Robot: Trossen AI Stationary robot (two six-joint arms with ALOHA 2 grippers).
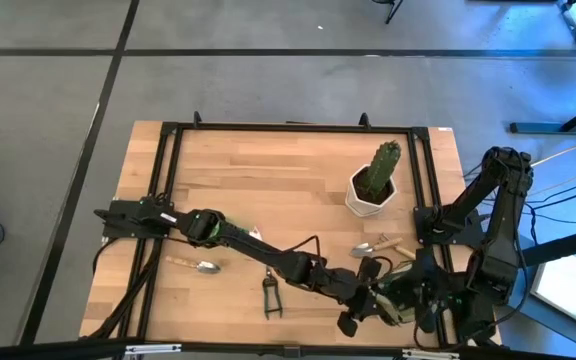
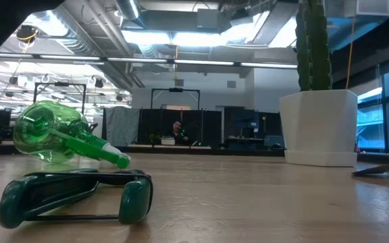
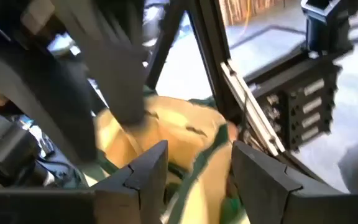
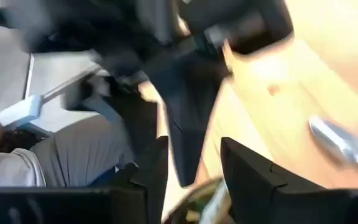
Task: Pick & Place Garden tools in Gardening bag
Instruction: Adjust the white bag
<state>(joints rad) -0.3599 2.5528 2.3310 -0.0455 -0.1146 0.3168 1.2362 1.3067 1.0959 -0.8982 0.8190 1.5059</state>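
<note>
The gardening bag (image 1: 396,306), khaki with green trim, stands at the table's near right. My left gripper (image 3: 199,165) reaches across to it, fingers apart over its mouth (image 3: 179,134). My right gripper (image 4: 194,162) hovers beside the bag (image 4: 197,200), open and holding nothing. Green-handled pruning shears (image 1: 271,297) lie flat near the front edge. One trowel (image 1: 201,265) lies at the left and another trowel (image 1: 378,246) by the pot. In the low view a green spray bottle (image 2: 59,138) lies on its side behind the shears (image 2: 73,196).
A cactus in a white pot (image 1: 373,186) stands at the far right, beyond the bag. A black frame (image 1: 168,135) runs around the tabletop. Both arms crowd the near right corner. Bare wood (image 1: 258,180) lies at the table's middle and far left.
</note>
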